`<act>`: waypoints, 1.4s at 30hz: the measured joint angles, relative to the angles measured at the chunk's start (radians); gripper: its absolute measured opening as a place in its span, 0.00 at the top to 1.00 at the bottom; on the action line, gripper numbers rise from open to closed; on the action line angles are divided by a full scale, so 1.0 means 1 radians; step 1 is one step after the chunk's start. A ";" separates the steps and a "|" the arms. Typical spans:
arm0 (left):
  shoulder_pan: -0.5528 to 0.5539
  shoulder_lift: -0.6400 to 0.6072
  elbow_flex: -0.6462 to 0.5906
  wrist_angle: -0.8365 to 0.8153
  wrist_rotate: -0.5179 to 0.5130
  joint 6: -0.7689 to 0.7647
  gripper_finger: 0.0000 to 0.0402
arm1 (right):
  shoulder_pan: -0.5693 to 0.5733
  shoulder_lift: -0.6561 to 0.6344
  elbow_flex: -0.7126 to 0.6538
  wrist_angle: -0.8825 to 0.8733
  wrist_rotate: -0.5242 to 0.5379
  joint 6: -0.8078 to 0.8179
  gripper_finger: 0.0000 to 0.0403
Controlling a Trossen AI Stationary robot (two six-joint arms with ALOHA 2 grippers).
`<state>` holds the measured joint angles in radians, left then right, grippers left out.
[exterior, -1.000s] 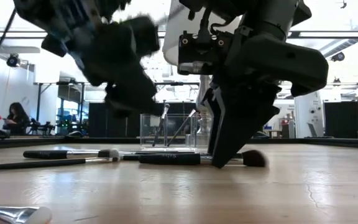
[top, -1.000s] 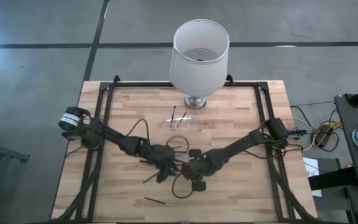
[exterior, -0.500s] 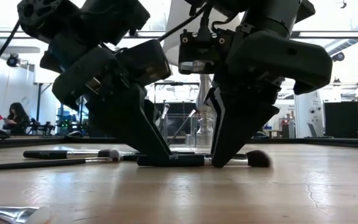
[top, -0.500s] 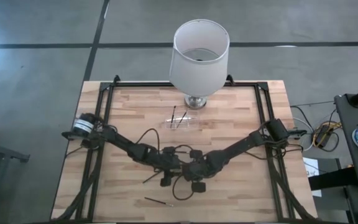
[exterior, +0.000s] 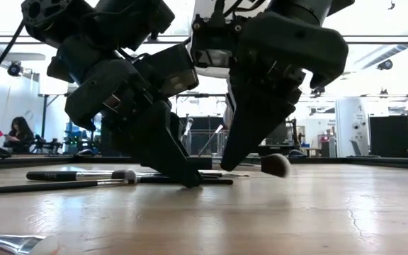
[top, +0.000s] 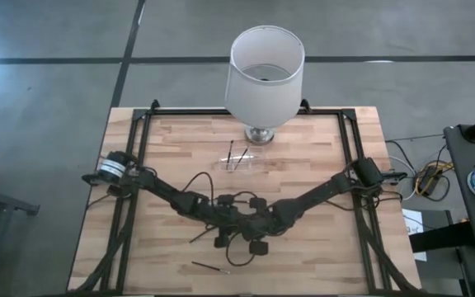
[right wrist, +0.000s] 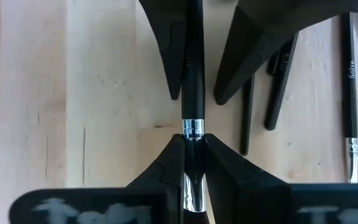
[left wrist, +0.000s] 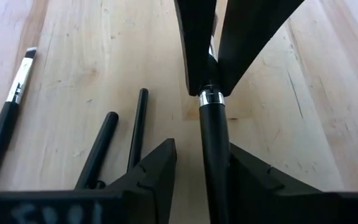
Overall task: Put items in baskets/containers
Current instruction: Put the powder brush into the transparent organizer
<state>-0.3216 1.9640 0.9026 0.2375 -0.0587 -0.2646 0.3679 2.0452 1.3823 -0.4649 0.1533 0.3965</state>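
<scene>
Brush [exterior: 261,165] now off table [exterior: 317,212], right gripper [right wrist: 191,146] clamped.

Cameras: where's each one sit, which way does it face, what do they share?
High: overhead, straight down; both arms, table, lamp.
Low: table height, level into room; both grippers above brush.
Left wrist: past left gripper along brush.
Right wrist: past right gripper, shut on brush.
Shared: both wrist views show the same brush and the opposite gripper.
</scene>
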 joint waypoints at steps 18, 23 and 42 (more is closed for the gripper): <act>-0.001 -0.061 0.012 -0.010 -0.023 0.004 0.81 | -0.003 -0.003 0.002 -0.020 -0.014 0.000 0.90; -0.008 -0.062 0.013 -0.011 -0.052 0.035 0.92 | -0.002 -0.012 0.009 -0.023 -0.006 -0.008 0.76; -0.010 -0.160 0.006 -0.049 -0.165 -0.012 0.92 | 0.082 -0.400 -0.003 -0.398 0.415 0.417 0.51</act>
<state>-0.3320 1.8038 0.9087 0.1887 -0.2242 -0.2763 0.4496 1.6457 1.3791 -0.8625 0.5679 0.8139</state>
